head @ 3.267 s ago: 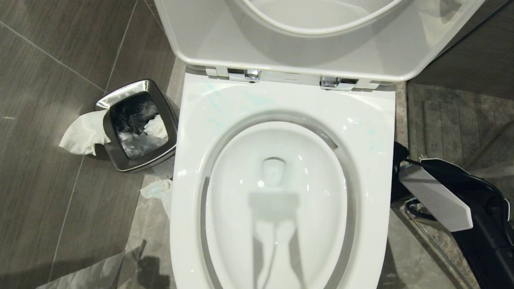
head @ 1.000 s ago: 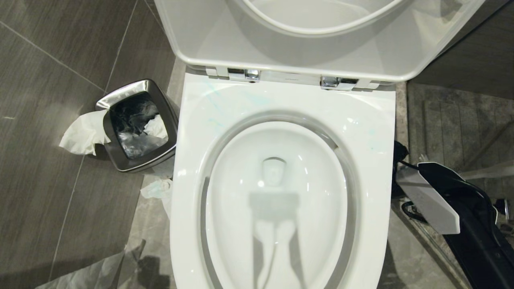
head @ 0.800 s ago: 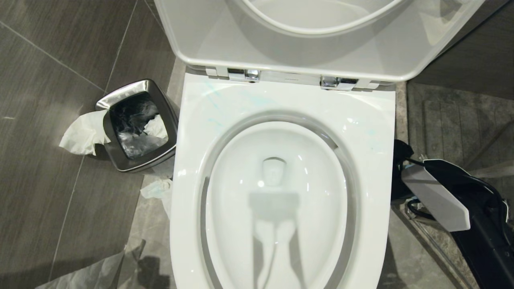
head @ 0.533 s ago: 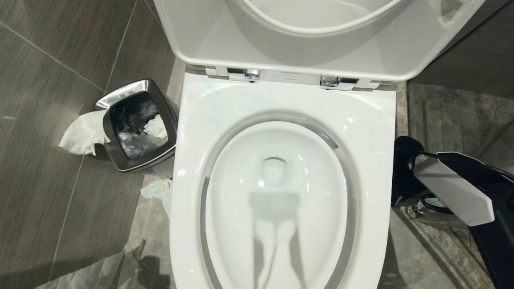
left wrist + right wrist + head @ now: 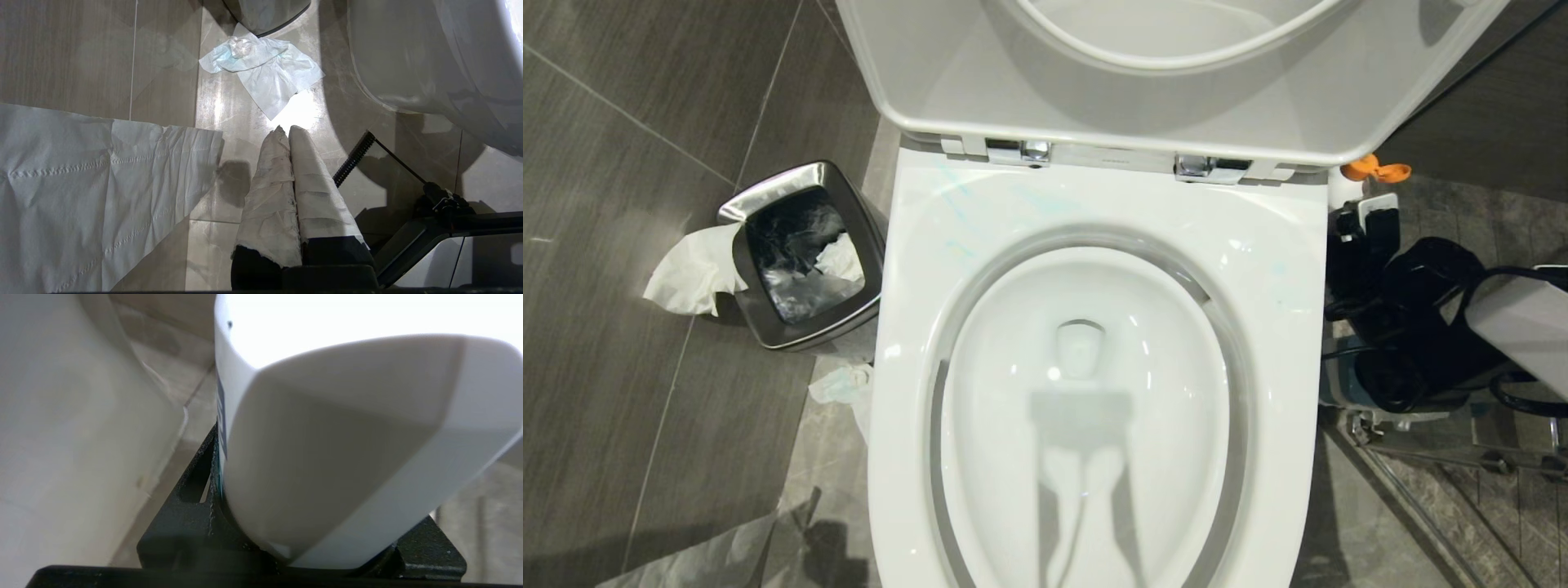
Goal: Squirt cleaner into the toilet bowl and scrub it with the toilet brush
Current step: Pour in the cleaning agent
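Right jaws (image 5: 327,522) clamp white bottle (image 5: 327,428) beside toilet bowl (image 5: 1282,269).

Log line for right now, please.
right pincer: holding cleaner bottle, right of toilet bowl | left pincer: shut, empty, above floor

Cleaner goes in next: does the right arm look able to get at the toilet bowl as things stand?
Probably yes: the right claw, gripping the bottle, is right beside the toilet bowl rim; the lid is up and nothing lies between.
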